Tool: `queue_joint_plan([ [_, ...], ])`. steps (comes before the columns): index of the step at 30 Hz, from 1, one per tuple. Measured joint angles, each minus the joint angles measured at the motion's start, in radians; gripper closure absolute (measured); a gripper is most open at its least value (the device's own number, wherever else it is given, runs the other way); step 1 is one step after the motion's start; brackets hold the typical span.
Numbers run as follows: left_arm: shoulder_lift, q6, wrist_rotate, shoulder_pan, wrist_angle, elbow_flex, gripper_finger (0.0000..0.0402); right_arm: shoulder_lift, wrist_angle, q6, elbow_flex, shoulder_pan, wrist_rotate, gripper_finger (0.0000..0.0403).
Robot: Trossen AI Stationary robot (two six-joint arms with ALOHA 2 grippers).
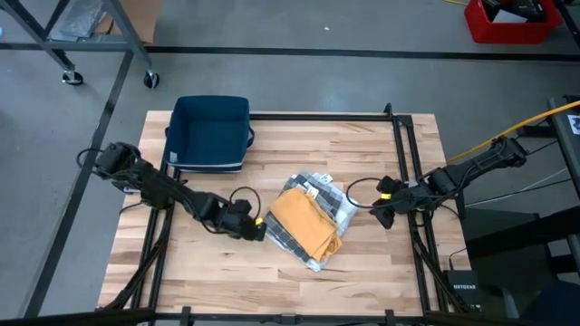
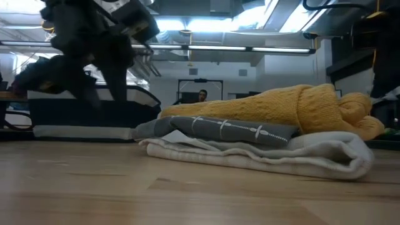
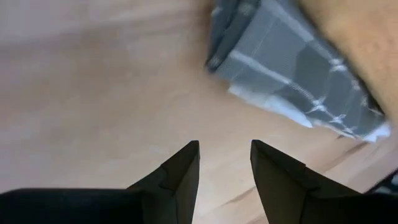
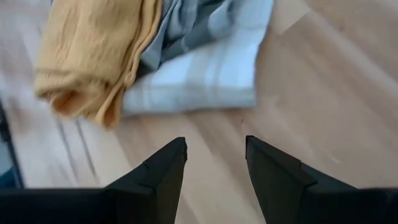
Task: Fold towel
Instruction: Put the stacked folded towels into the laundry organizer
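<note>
A pile of folded towels lies in the middle of the table: a mustard-yellow towel (image 1: 304, 222) on top of a grey checked towel (image 1: 337, 201) and a pale one (image 2: 262, 159). My left gripper (image 1: 260, 228) hovers just left of the pile, open, nothing between its fingers (image 3: 225, 155). My right gripper (image 1: 381, 217) stands open to the right of the pile, clear of it (image 4: 216, 152). In the low view the yellow towel (image 2: 281, 106) rests along the top of the stack.
A dark blue bin (image 1: 210, 133) stands at the table's far left, behind the left arm. A black metal frame (image 1: 408, 163) runs along the table's right side and far edge. Bare wood lies in front of the pile toward the near edge.
</note>
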Motion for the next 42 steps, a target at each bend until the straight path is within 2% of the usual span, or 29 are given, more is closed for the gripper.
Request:
queue_joint_plan([
  [3,0.036,-0.1,-0.007,-0.028,0.039,0.0,0.0266,0.0,-0.001,0.019,0.0,0.0,0.043,0.0226],
  [10,0.137,-0.228,-0.032,-0.039,0.173,0.0,0.0266,0.029,0.0,0.075,0.0,0.0,0.117,0.0226],
  [16,0.225,-0.327,-0.071,-0.039,0.314,0.0,0.0266,0.12,0.001,0.097,-0.001,0.0,0.12,0.0226],
  [21,0.251,-0.331,-0.098,-0.04,0.389,0.001,0.0266,0.193,0.026,0.081,-0.001,-0.013,0.121,0.0226],
  [29,0.251,-0.328,-0.119,-0.04,0.383,0.001,0.0266,0.297,0.129,-0.111,-0.001,-0.183,0.039,0.0226],
  [35,0.251,-0.293,-0.124,-0.04,0.381,0.0,0.0266,0.349,0.146,-0.248,-0.001,-0.331,-0.111,0.0226],
  [39,0.251,-0.284,-0.13,-0.04,0.381,0.0,0.0266,0.381,0.23,-0.312,-0.001,-0.414,-0.247,0.0226],
  [42,0.251,-0.283,-0.138,-0.039,0.381,0.0,0.0266,0.416,0.258,-0.356,-0.001,-0.463,-0.292,0.0226],
])
